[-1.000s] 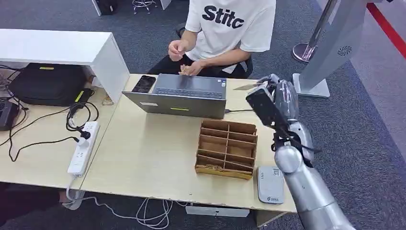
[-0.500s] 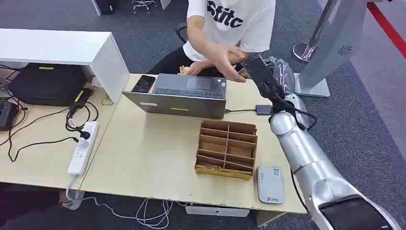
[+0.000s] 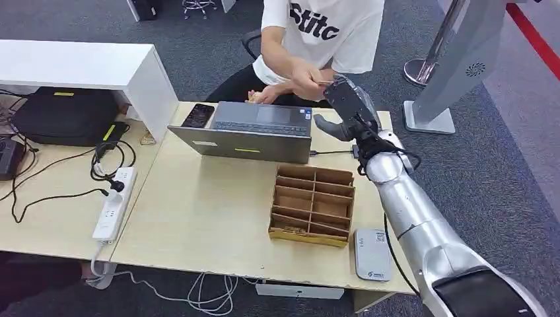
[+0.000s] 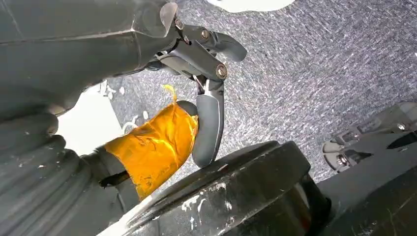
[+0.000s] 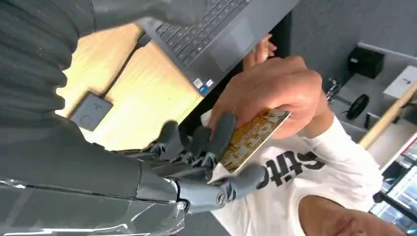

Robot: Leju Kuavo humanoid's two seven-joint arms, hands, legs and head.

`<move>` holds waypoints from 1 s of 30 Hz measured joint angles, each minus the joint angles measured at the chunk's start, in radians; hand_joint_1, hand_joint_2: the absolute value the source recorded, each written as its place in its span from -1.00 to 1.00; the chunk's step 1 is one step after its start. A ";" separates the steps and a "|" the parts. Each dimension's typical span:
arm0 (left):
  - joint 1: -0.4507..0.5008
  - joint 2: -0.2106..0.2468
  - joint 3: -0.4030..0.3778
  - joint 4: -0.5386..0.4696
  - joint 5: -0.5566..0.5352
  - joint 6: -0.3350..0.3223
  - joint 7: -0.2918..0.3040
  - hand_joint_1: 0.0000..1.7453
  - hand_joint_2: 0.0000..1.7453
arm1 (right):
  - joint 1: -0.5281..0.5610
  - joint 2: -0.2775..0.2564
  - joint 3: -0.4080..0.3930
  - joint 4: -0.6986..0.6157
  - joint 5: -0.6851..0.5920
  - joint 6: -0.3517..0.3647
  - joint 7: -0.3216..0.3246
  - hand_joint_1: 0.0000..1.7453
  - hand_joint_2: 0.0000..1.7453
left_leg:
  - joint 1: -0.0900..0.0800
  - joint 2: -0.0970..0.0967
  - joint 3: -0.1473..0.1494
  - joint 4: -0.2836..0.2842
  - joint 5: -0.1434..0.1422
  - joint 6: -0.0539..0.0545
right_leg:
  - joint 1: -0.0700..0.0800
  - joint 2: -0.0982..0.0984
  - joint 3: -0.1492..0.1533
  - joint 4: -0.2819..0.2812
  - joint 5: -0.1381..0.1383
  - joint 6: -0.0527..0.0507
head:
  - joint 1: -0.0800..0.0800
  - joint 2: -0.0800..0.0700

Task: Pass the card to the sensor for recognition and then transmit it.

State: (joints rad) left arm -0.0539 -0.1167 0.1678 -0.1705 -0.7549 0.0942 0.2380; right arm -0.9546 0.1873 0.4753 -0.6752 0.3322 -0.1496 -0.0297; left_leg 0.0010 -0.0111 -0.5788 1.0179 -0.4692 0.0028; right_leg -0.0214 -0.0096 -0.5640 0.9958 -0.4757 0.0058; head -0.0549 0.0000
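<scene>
Starting at the near edge of the table [image 3: 198, 218], the grey sensor [image 3: 373, 254] lies flat close to the near right corner, just beside the wooden organizer [image 3: 312, 205], and I judge the reading step is done with. Farther back, my right hand [image 5: 206, 162] reaches over the far edge, to the right of the laptop [image 3: 254, 132]. It holds the card [image 5: 251, 137] between my thumb and my darker fingers [image 5: 220, 132], and the person's hand [image 5: 268, 93] is already closed on the other end. The card's long axis runs from my fingers outward, toward the person, so the coming move turns on loosening my fingers and letting it slide away along this line. My left hand [image 4: 201, 98] hangs low beside my body, fingers curled in and holding nothing.
</scene>
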 joint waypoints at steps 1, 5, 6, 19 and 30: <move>0.000 0.000 0.000 0.000 0.000 0.000 0.000 -1.00 1.00 | -0.001 -0.001 -0.005 -0.002 -0.026 0.003 -0.008 -1.00 1.00 | 0.000 0.000 0.000 0.000 0.000 0.000 | 0.000 0.000 0.000 0.000 0.000 0.000 | 0.000 0.000; 0.000 0.000 0.000 0.000 0.000 0.001 -0.001 -1.00 1.00 | 0.001 -0.025 -0.032 -0.013 -0.122 -0.002 -0.044 -1.00 1.00 | 0.000 0.000 0.000 0.000 0.000 0.000 | -0.001 -0.001 0.000 0.000 0.000 0.000 | 0.000 0.000; 0.000 0.000 0.000 0.000 0.000 0.002 -0.002 -1.00 1.00 | 0.003 -0.035 -0.044 -0.016 -0.146 -0.007 -0.054 -1.00 1.00 | 0.000 0.000 0.000 0.000 0.000 0.000 | -0.001 -0.001 0.000 0.000 0.000 0.000 | 0.000 0.000; 0.005 -0.006 0.024 0.000 0.014 0.032 0.000 -1.00 1.00 | 0.217 -0.291 -0.400 -0.061 -0.565 0.047 -0.219 -1.00 1.00 | -0.001 -0.003 -0.001 0.003 -0.002 0.002 | 0.000 -0.004 0.001 -0.003 0.000 0.001 | 0.000 0.000; 0.019 -0.020 0.072 0.000 0.042 0.078 -0.037 -1.00 1.00 | 0.727 -0.340 -0.882 -0.150 -0.959 0.512 -0.367 -1.00 1.00 | -0.001 -0.008 -0.002 0.002 -0.006 0.003 | 0.001 -0.008 0.002 -0.003 -0.005 0.002 | 0.000 0.000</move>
State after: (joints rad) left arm -0.0350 -0.1366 0.2400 -0.1705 -0.7130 0.1721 0.2014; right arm -0.2279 -0.1522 -0.4064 -0.8250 -0.6271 0.3625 -0.3971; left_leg 0.0004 -0.0188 -0.5808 1.0200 -0.4755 0.0062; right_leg -0.0207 -0.0180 -0.5621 0.9931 -0.4808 0.0078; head -0.0549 0.0000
